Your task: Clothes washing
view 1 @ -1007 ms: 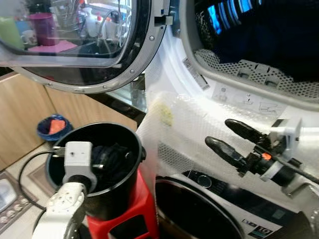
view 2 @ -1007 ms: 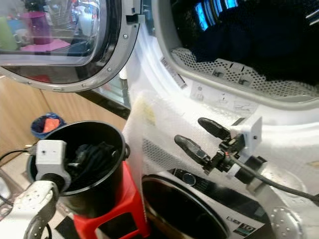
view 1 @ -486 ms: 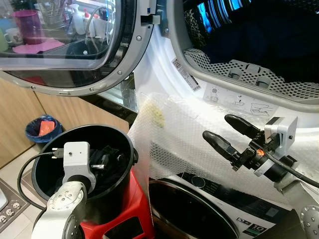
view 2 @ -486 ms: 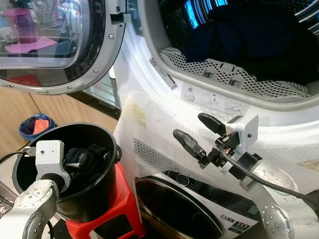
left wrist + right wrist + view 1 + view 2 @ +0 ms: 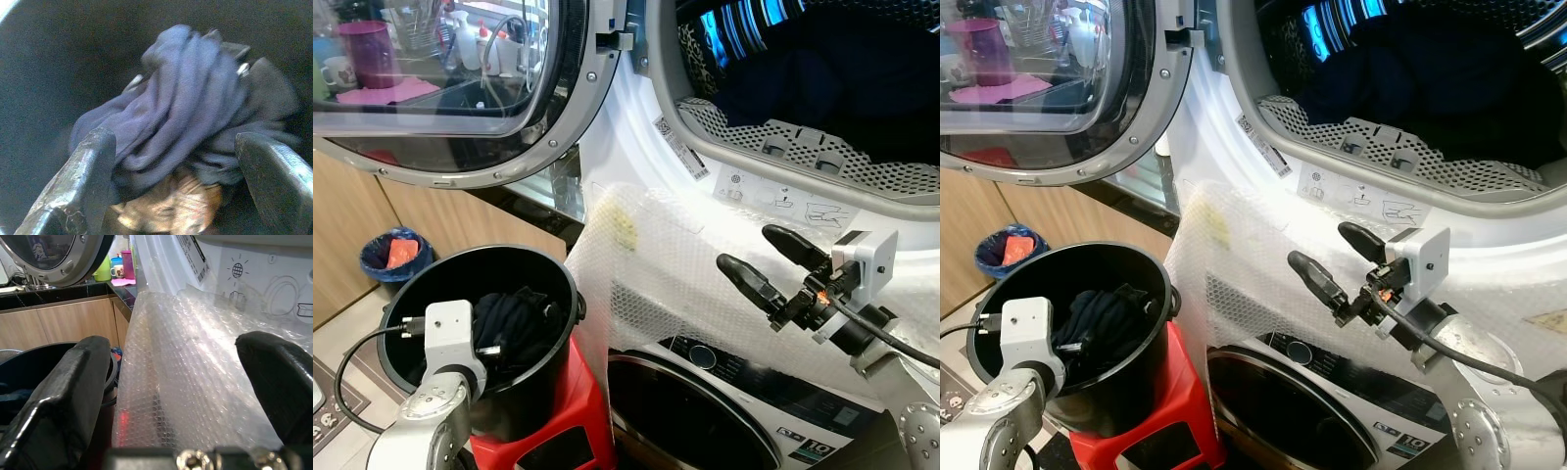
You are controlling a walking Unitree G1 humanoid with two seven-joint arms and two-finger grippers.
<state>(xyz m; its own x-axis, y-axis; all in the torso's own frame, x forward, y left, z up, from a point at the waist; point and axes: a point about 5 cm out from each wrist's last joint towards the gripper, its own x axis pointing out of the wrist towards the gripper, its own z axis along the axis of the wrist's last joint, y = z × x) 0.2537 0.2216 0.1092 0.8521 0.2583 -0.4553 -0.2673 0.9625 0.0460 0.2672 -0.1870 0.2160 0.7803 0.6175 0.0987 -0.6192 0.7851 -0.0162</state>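
Clothing (image 5: 186,103), a dark blue-grey bundle, lay at the bottom of the black bucket (image 5: 558,284), which stood on a red stool (image 5: 573,421) just beside the stacked machines. Left claw (image 5: 181,191) hung inside the bucket directly over the bundle, fingers (image 5: 83,186) spread to either side of the cloth and not closed on it. Upper drum (image 5: 822,88) stood open, door (image 5: 470,88) swung wide to the robot's left, with dark laundry already visible inside. Right claw (image 5: 773,264) was held in front of the bubble wrap (image 5: 675,255) draped over the machine front below the drum opening, fingers apart and holding nothing. Judged step: letting a garment go into the bucket. Next move would call for drawing the left claw back from the bundle, empty, and leaving the cloth in the bucket.
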